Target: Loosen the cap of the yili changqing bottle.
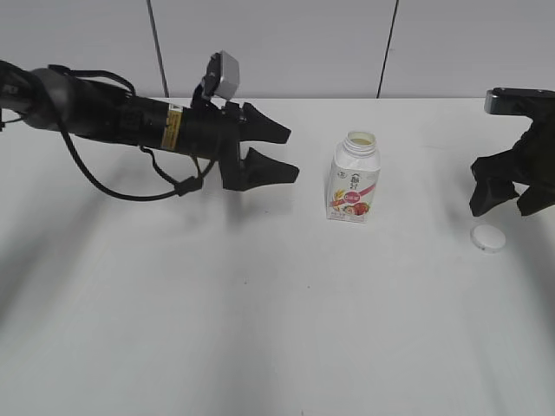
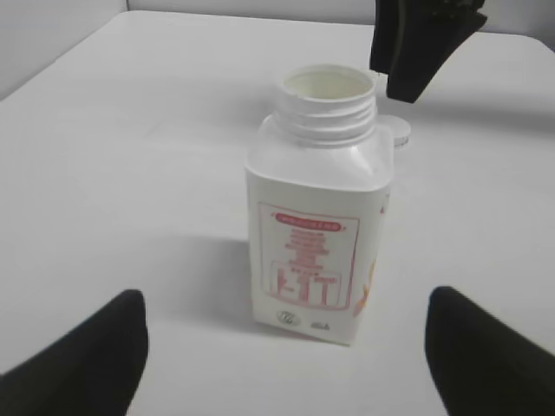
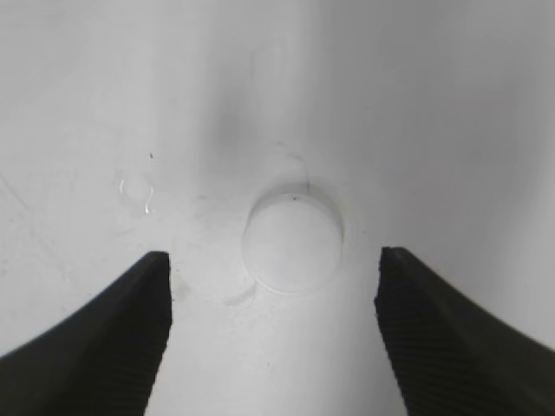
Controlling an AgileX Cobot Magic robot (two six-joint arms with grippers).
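The yili changqing bottle [image 1: 354,180] stands upright in the middle of the white table with its threaded neck uncovered; it also shows in the left wrist view [image 2: 319,199]. The white cap [image 1: 487,237] lies flat on the table to the bottle's right, off the bottle, and shows in the right wrist view [image 3: 292,236] and behind the bottle in the left wrist view [image 2: 397,131]. My left gripper [image 1: 282,152] is open and empty, left of the bottle and apart from it [image 2: 286,347]. My right gripper [image 1: 501,201] is open and empty, just above and behind the cap [image 3: 273,299].
The white table [image 1: 260,312] carries only the bottle and the cap. A grey panelled wall [image 1: 277,43] runs behind its far edge. The right arm shows as a dark shape in the left wrist view [image 2: 421,39].
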